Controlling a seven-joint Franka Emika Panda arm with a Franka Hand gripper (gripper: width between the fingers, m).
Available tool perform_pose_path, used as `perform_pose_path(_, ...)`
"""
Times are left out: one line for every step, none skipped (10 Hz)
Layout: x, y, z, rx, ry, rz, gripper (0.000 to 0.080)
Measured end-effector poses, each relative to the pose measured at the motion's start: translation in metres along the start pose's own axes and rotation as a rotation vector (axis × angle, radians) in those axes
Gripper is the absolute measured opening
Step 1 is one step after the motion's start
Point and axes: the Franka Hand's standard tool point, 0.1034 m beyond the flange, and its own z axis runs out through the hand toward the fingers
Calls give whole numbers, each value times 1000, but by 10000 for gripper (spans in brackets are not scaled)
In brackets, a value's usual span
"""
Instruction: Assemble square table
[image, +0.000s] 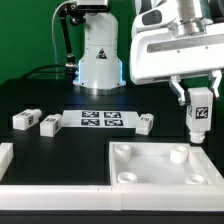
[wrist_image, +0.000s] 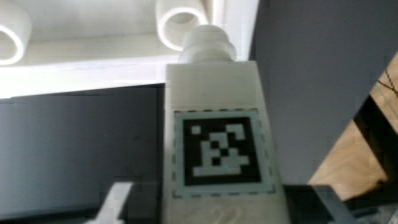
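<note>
- The gripper (image: 198, 98) pinches a small white tag-marked plastic leg block (image: 198, 125), held upright over the large white square plastic slab's (image: 150, 172) far corner.
- No leg looks fitted yet; three loose legs (image: 48, 123) lie on the black worktop (image: 60, 145).

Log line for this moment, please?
fingers: shut on leg | leg: upright, above tabletop, not yet socketed | spare legs: three on table | tabletop: no legs fitted
</note>
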Motion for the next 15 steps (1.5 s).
perform_pose_path(11, 10, 3, -13, 12, -21, 291)
perform_pose_path(13, 13, 10, -18, 27, -51, 291)
perform_pose_path(10, 5, 14, -15, 55, -62, 291)
perform_pose_path(9, 3, 16, -14, 53, -67, 291)
perform_pose_path(9, 4, 16, -15, 53, -66, 291)
perform_pose_path(8, 2, 16, -14, 52, -67, 291)
perform_pose_path(4, -4, 22, -8, 49, -71, 291)
perform_pose_path(3, -5, 29, -7, 45, -73, 291)
perform_pose_path(5, -4, 35, -9, 46, -71, 291)
perform_pose_path(4, -5, 38, -7, 44, -73, 291)
perform_pose_path(0, -7, 41, -5, 36, -73, 291)
perform_pose_path(-6, -6, 46, -6, 27, -73, 291)
perform_pose_path(-8, -5, 49, -6, 22, -73, 291)
perform_pose_path(-10, -6, 51, -6, 18, -73, 291)
perform_pose_path(-11, -6, 51, -6, 17, -73, 291)
